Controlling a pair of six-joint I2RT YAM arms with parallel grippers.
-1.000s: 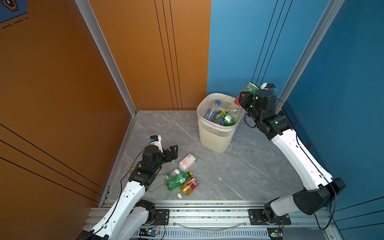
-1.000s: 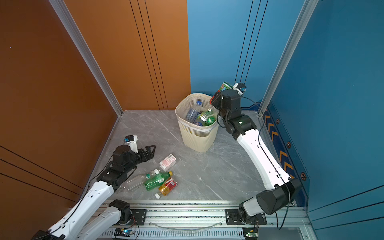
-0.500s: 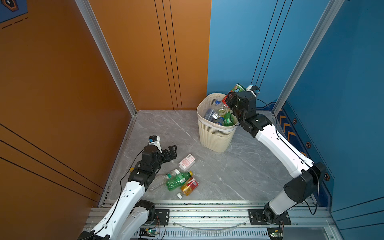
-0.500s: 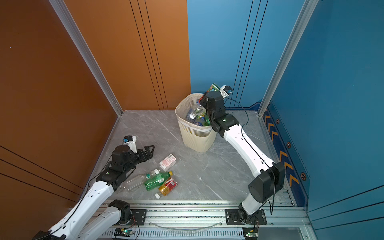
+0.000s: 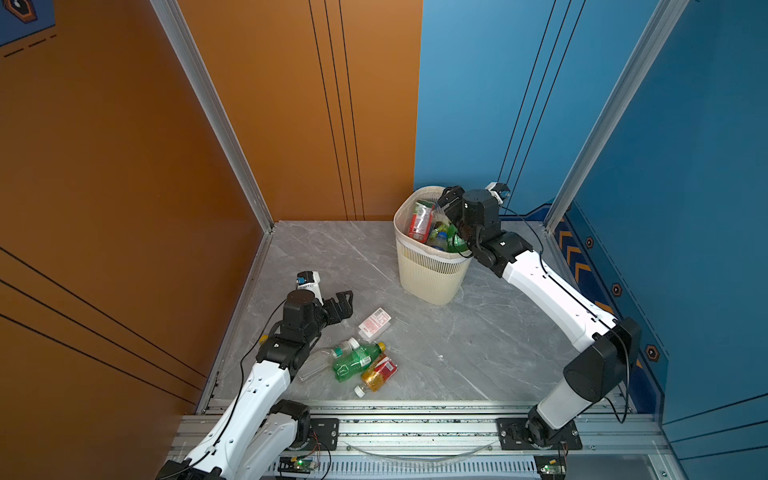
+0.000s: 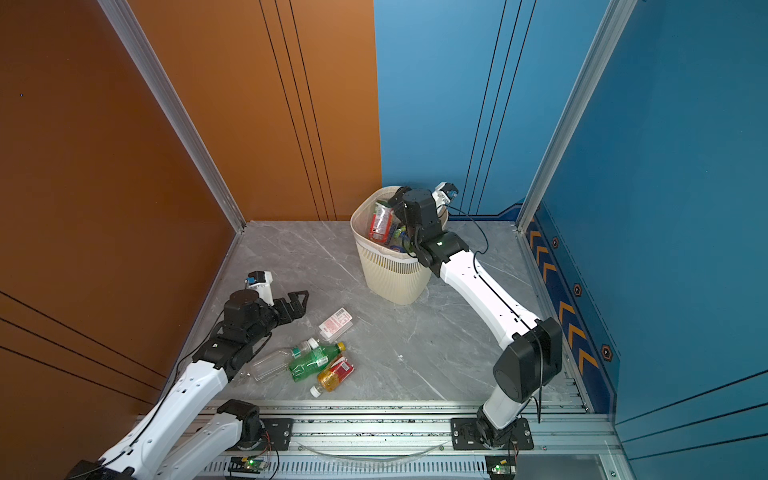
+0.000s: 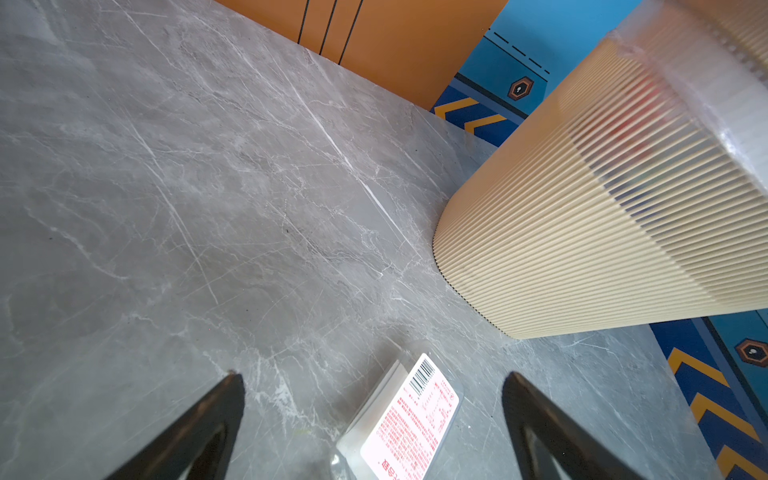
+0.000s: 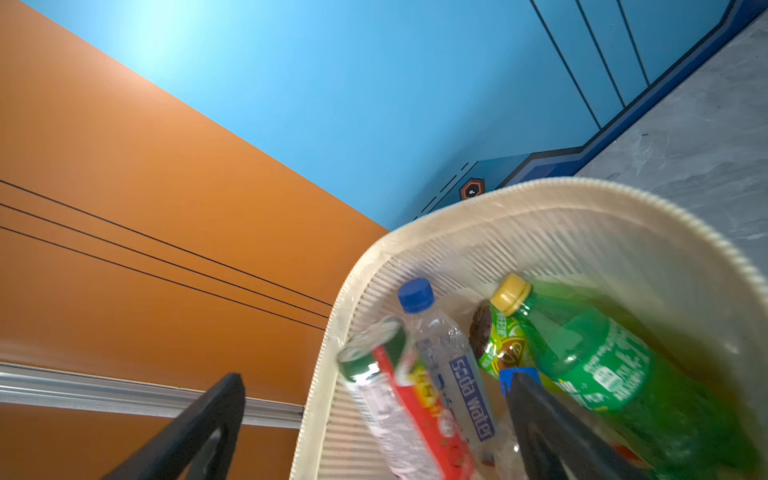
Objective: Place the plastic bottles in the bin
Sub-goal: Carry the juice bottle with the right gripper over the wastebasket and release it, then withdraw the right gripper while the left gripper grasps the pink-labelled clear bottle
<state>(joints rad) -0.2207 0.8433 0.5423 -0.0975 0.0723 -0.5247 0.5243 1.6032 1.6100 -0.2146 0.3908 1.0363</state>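
Observation:
The cream bin (image 5: 428,270) (image 6: 390,274) stands at the back of the grey floor. My right gripper (image 5: 446,201) (image 8: 374,378) hovers open over its rim. Just below it a red-labelled bottle (image 5: 420,220) (image 8: 395,407) lies free inside the bin, blurred, beside a soda water bottle (image 8: 453,353) and a green bottle (image 8: 594,361). My left gripper (image 5: 343,305) (image 7: 374,376) is open and empty, low over the floor next to a flat pink-labelled package (image 5: 375,324) (image 7: 411,419). A clear bottle (image 5: 320,361), a green one (image 5: 355,362) and an amber one (image 5: 378,373) lie near the front.
Orange walls close the left and back, blue walls the right. An aluminium rail (image 5: 415,428) carrying both arm bases runs along the front edge. The bin's slatted side (image 7: 582,232) rises close ahead of the left gripper.
My right arm swung left over the bin, its gripper opened and the red-labelled bottle dropped in. The left arm has barely moved.

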